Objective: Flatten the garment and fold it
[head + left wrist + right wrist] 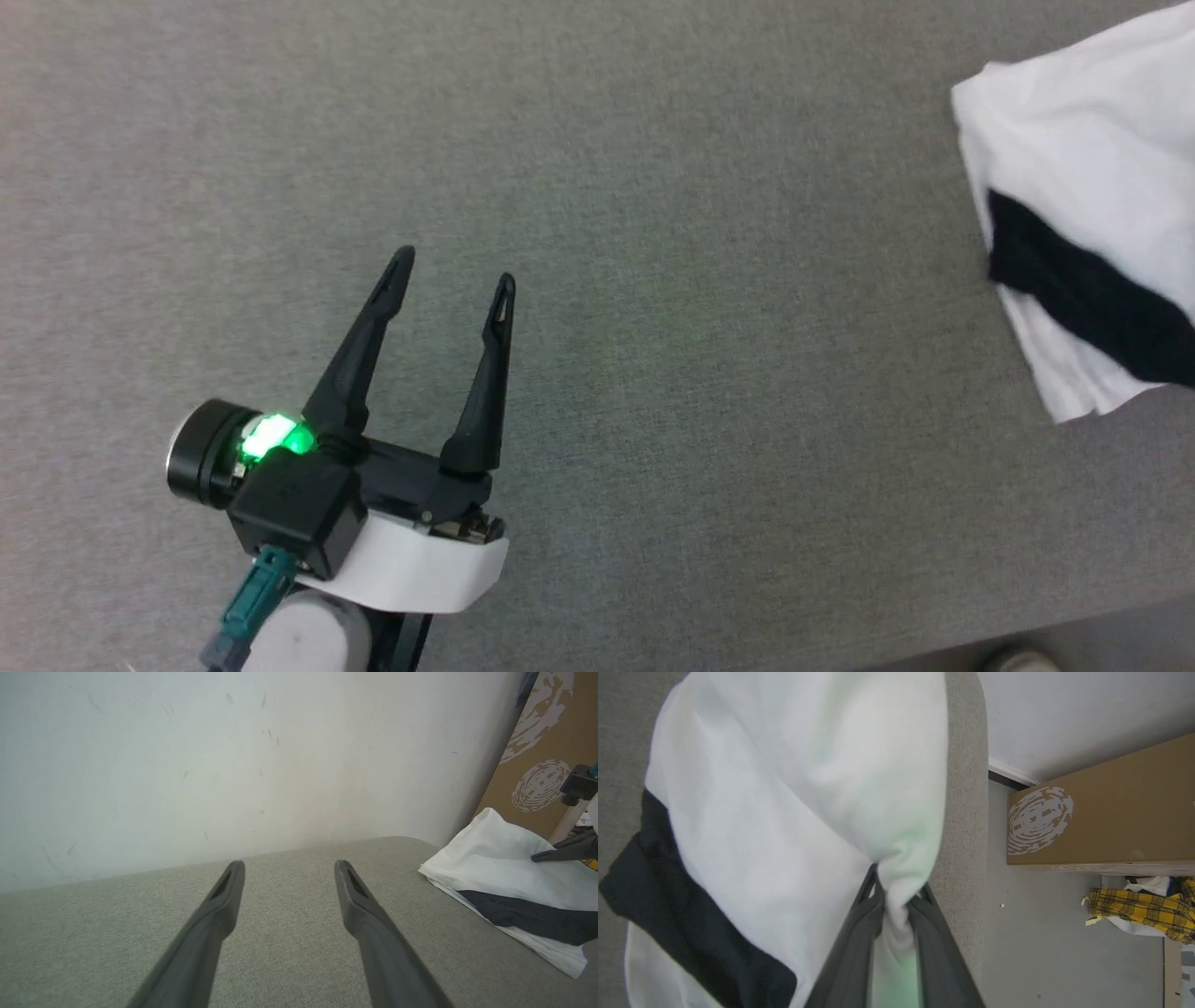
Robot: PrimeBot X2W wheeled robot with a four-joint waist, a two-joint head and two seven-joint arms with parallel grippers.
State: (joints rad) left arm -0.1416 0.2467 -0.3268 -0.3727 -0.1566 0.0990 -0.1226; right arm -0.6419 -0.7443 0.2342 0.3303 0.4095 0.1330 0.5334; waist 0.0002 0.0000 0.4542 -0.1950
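The garment [1083, 168], a white T-shirt with a black sleeve band, lies folded over at the right end of the grey padded table [653, 280]. My left gripper [455, 264] hovers open over bare table, well to the left of the garment [504, 877]. In the right wrist view my right gripper [896, 896] is shut on a pinched fold of the garment [794, 788], lifting its white cloth near the table's edge. A finger [563, 851] of that right gripper rests on the shirt in the left wrist view.
A white wall [233, 765] runs behind the table. Beyond the table's right edge stand a brown cardboard box [1106, 812] and a yellow plaid cloth [1139, 907] on the floor. A shoe tip [1022, 661] shows past the table's near edge.
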